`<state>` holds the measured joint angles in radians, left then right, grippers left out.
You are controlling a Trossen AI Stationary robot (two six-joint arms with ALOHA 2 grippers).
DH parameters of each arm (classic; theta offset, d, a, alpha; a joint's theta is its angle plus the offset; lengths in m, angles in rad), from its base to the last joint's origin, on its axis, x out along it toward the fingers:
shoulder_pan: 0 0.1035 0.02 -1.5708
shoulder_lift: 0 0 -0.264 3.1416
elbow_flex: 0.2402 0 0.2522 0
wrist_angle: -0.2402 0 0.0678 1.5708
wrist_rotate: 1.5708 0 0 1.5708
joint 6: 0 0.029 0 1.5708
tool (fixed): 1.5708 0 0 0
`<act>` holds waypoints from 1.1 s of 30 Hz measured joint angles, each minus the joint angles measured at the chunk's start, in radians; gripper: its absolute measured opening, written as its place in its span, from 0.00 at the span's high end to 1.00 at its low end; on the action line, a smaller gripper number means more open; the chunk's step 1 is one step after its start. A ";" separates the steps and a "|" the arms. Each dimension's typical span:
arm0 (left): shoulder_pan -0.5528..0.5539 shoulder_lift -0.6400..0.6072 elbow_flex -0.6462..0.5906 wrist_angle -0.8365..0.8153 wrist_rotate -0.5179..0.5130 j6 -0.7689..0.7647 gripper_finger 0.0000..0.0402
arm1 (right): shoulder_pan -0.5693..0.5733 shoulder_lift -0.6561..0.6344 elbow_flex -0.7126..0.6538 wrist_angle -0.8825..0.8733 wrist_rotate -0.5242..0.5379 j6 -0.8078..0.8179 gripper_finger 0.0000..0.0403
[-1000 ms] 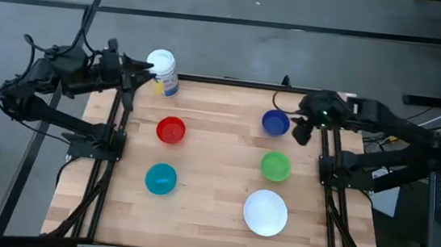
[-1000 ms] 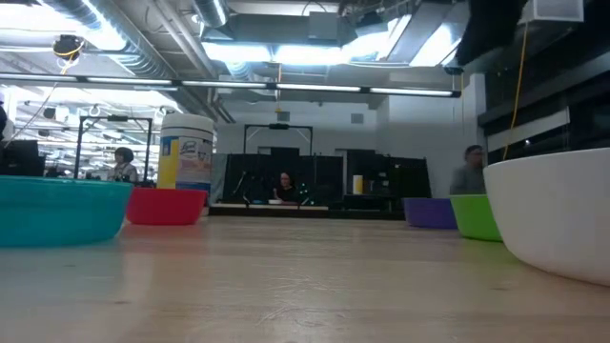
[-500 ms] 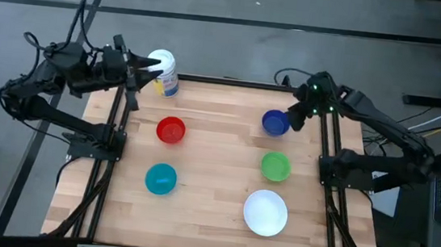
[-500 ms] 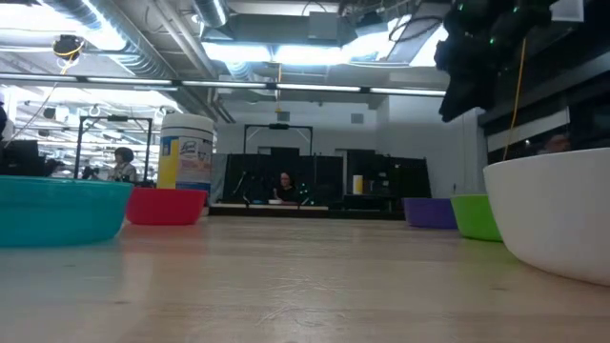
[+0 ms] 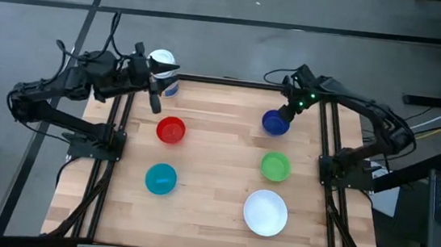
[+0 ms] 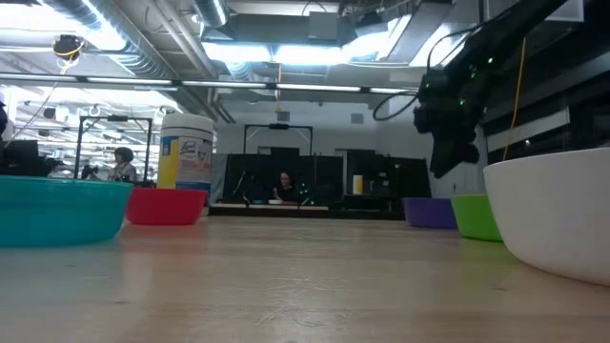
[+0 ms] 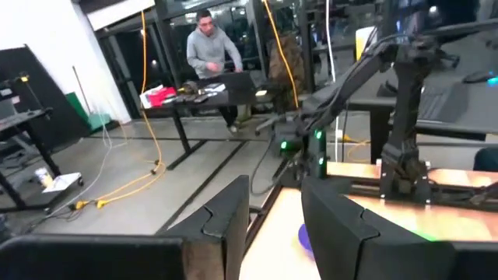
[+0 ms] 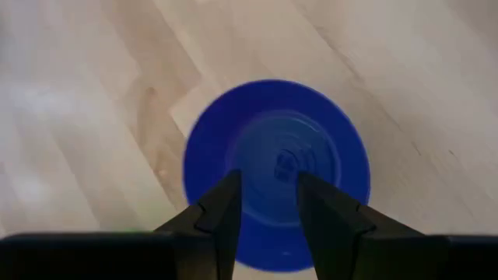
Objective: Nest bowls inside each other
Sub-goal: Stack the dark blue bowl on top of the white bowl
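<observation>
Five bowls rest on their bases on the wooden table [image 5: 211, 220]: dark blue [image 5: 275, 123] at the far right, green [image 5: 275, 166], white [image 5: 265, 212], red [image 5: 170, 130] and teal [image 5: 161, 179]. My right gripper [image 5: 288, 111] hangs open just above the dark blue bowl [image 8: 276, 171], pointing steeply down. In the right wrist view [image 8: 264, 183] its fingers frame the bowl's middle and have nothing between them. In the low view the right gripper [image 6: 448, 157] stands above the bowl [image 6: 429, 211]. My left gripper [image 5: 156, 101] is open, level and high, past the red bowl's far side.
A white cylindrical container [image 5: 164, 61] with a yellow-blue label stands at the table's far left corner, partly behind the left arm. The table's middle, between the two columns of bowls, is bare wood. People sit at desks in the room beyond.
My right gripper has swung down toward the dark blue bowl and tipped to point steeply down over it. My left gripper has moved toward the table's right, its fingers now reaching across over the container in the high view. No bowl has moved.
</observation>
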<state>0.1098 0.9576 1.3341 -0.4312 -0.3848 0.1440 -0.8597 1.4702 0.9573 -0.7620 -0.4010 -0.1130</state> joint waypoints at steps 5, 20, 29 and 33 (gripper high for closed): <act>0.010 -0.013 0.000 0.038 0.027 -0.001 0.71 | -0.008 0.046 0.000 0.027 0.049 -0.004 0.71; 0.076 -0.014 0.000 0.164 0.146 0.000 0.72 | -0.030 0.049 0.000 0.024 0.185 0.005 0.69; 0.091 -0.015 0.000 0.197 0.198 -0.013 0.72 | -0.030 0.049 0.000 -0.006 0.210 0.068 0.55; 0.092 -0.015 0.000 0.198 0.203 -0.017 0.72 | -0.022 0.053 0.000 -0.013 0.210 0.093 0.50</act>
<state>0.2013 0.9428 1.3346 -0.2330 -0.1814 0.1268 -0.8814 1.5230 0.9577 -0.7752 -0.1905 -0.0205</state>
